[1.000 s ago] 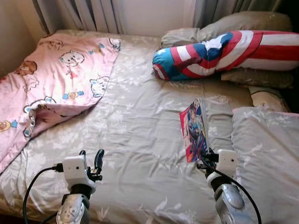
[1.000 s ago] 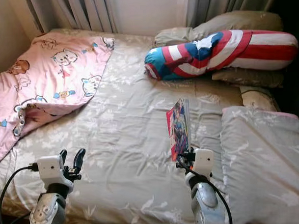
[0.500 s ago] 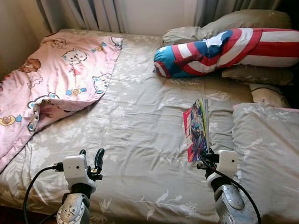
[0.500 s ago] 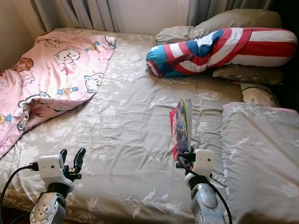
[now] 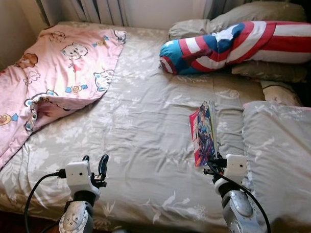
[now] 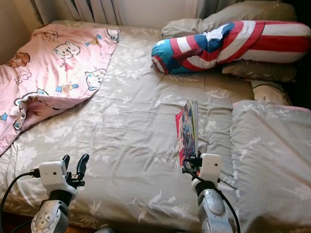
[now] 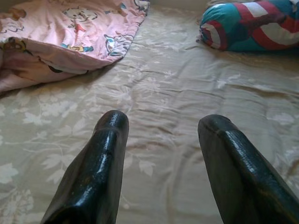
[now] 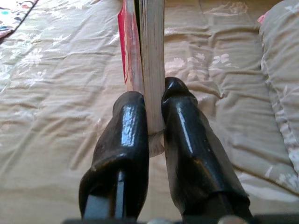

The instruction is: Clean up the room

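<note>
A: Since you have the book [image 5: 204, 132] pinched at its lower edge, how do you expect it to behave?

B: Light, I'd judge, but floppy. It looks like a thick softcover or comic, standing upright on edge above the bed [image 5: 140, 122]. Your right gripper [image 8: 152, 100] has its fingers clamped together on the page block, the red cover just beside one pad.

A: Will that hold keep?

B: Probably, though you're gripping only a narrow strip near the bottom. The glossy cover may slip, and the pages could fan or droop if you tilt the wrist. Keep it vertical, or take it nearer the spine, where it's stiffest.

A: And your other arm?

B: Your left gripper [image 7: 161, 140] hovers low over the sheet near the foot of the bed, fingers apart, holding nothing. The pink blanket [image 5: 57, 69] lies crumpled well off to its side, soft and bulky, something you'd bunch rather than pinch. The striped bolster [image 5: 235, 44] rests against the pillows [image 5: 254, 16] at the far end.
</note>
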